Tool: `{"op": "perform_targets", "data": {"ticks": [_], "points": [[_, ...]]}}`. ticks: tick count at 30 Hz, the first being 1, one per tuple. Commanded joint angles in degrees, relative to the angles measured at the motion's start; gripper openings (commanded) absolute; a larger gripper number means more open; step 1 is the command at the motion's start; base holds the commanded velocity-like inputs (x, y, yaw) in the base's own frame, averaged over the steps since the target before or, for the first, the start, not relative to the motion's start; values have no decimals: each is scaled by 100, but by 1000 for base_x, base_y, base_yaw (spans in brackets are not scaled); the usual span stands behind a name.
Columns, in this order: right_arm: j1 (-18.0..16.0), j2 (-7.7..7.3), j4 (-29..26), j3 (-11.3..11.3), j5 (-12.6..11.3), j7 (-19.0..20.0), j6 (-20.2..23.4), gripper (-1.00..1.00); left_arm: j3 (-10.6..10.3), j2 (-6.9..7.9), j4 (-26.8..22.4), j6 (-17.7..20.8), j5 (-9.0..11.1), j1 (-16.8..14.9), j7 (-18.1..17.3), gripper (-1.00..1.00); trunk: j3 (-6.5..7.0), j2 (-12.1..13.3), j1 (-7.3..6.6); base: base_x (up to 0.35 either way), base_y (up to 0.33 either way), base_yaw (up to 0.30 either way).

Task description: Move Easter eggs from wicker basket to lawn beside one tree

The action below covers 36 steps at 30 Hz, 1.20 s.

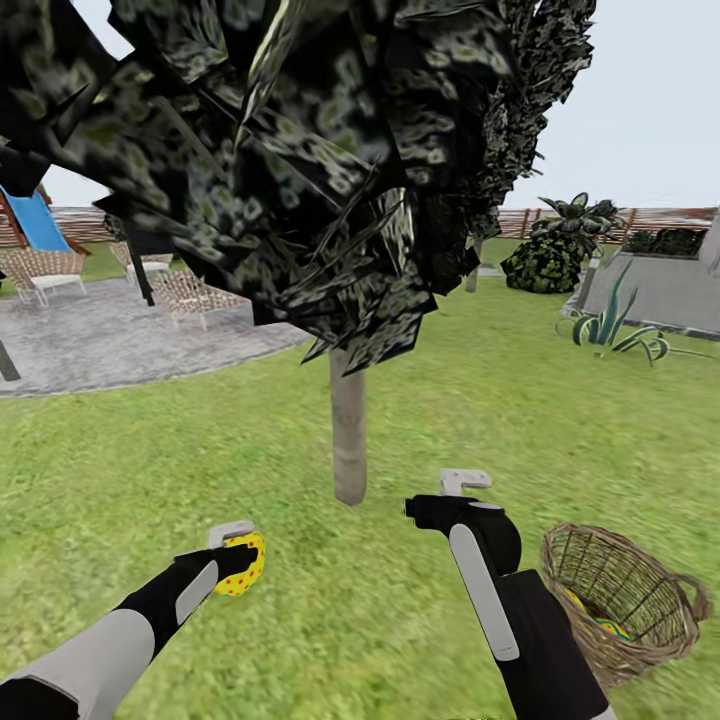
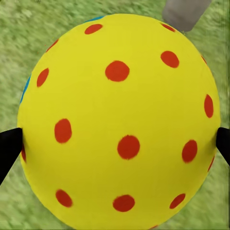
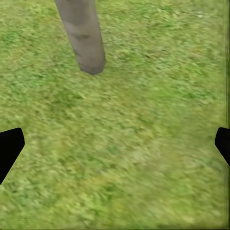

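the robot stands on the lawn (image 1: 180,430) facing the tree (image 1: 348,430), and the step in hand looks like carrying an egg to its foot. the left gripper (image 1: 238,556) is closed around an egg (image 1: 243,566), its two dark fingers (image 2: 8,148) pressed to opposite sides of the shell; the egg hangs above the grass, near the trunk but not at it. the right gripper (image 1: 452,490) has its jaws spread wide with nothing between them, hovering over bare grass with the trunk base just ahead of it.

the basket (image 1: 625,600) sits on the grass at the robot's right, near the right forearm, tilted a little. through its weave i can make out something yellow with a blue band, so at least one egg seems to be left inside; how many i cannot tell.

next, i'd judge, the left arm needs to reach further in toward the trunk, come down until the egg is resting on the grass, and only then let go. a round, smooth shell like that could roll if dropped from height.

the egg is glossy bright yellow with red dots and a sliver of blue at its edge. the trunk is a plain pale grey-beige column, smooth, under dark jagged blocks of leaves. the basket is brown wicker, open-woven, round at the rim and narrowing below, with a small loop handle. the grass is mottled green and soft-looking.
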Motion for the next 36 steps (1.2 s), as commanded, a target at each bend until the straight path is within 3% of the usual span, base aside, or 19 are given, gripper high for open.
{"op": "perform_targets", "data": {"ticks": [1,11,36], "points": [[-6,1,-2,5,-55,-60,14,100,-47,9,-20,25,59,-1,49,-100,-20,-45,23,0,0,-270],[-6,1,-2,7,-55,-60,23,100,-47,9,-22,25,58,-1,53,-100,-166,-446,242,0,0,-248],[-5,9,-2,43,-59,-60,23,100,-56,9,-29,17,50,-1,67,-100,-612,-1449,791,0,0,-8]]}}
